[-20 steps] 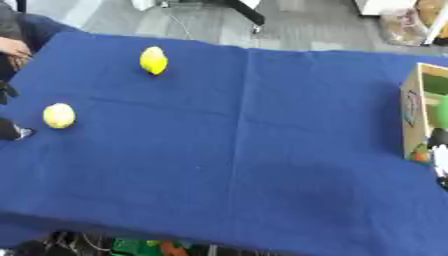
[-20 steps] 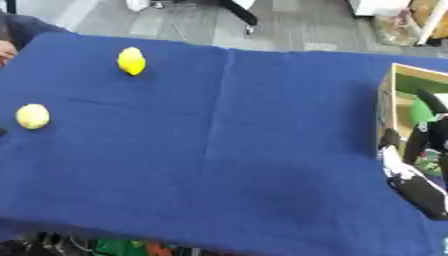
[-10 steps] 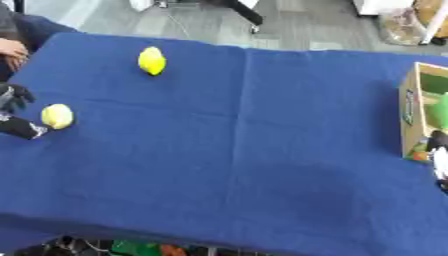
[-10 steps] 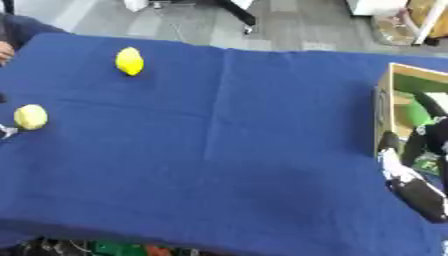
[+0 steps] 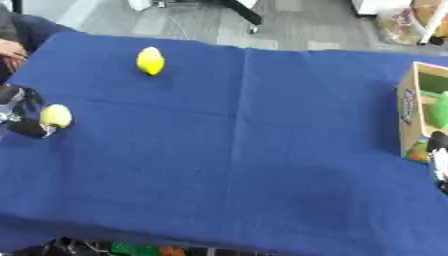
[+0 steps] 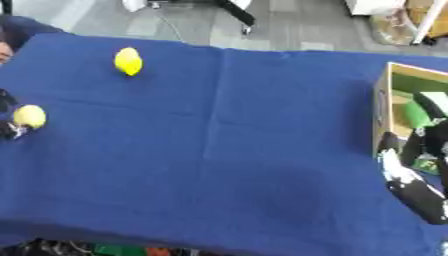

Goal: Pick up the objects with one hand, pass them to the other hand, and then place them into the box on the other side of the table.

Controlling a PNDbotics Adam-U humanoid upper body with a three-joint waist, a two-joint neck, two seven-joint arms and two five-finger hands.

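Blue cloth covered the table (image 5: 262,150). My left hand (image 5: 19,114) had just reached the lemon (image 5: 56,115), fingers still wide open, ready to grip.

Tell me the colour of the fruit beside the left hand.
Pale yellow fruit, clearest in the left eye view.

No readable text anywhere. The box (image 5: 409,116) at the right edge has a printed patch on its outer wall, blue and white with some colour, but it's too blurred to make out any letters, brand or number. Nothing printed on the blue cloth (image 5: 245,150) or on the two yellow fruits (image 5: 150,60) (image 5: 56,115).
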